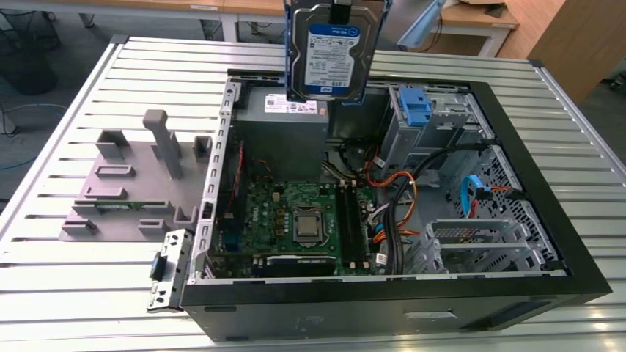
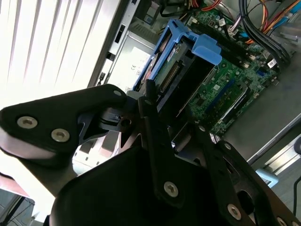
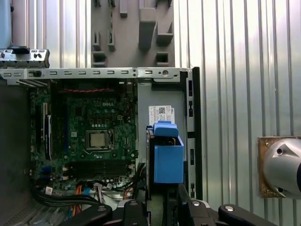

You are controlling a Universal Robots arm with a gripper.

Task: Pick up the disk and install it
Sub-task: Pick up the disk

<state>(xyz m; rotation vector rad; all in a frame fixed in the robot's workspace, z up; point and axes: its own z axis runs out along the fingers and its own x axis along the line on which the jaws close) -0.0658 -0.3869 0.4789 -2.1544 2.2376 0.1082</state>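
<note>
The disk (image 1: 333,55) hangs upright at the top centre of the exterior view. Its white-and-blue label faces the camera, and its blue side rails (image 2: 207,49) run along its long edges. The gripper (image 1: 339,6) holds it from above, at the very top edge of that frame. The fingers (image 2: 149,101) are pinching the disk's end: in the second wrist view one black finger lies pressed against the drive, just beside its connector row.

The disk is held in the air over the open computer case (image 1: 391,308). In the exterior view its lower edge overlaps the grey metal box (image 1: 284,128), which carries a white sticker (image 1: 293,107) and sits in the case's upper-left corner.

Inside the case, the green motherboard (image 1: 293,213) lies at lower centre. A bundle of orange and black cables (image 1: 396,187) runs to its right. A blue latch (image 1: 415,110) stands on the metal bays, just to the right of the disk's lower end.

Left of the case, a grey fixture (image 1: 127,183) with upright posts sits on the slatted metal surface (image 1: 78,293), well apart from the disk.

In the first wrist view the disk (image 3: 164,157) appears end-on, gripped at its near end, with its blue rail piece turned toward the camera. Beyond it lie the motherboard (image 3: 94,136), the sticker (image 3: 161,113) and the grey fixture (image 3: 136,28).
</note>
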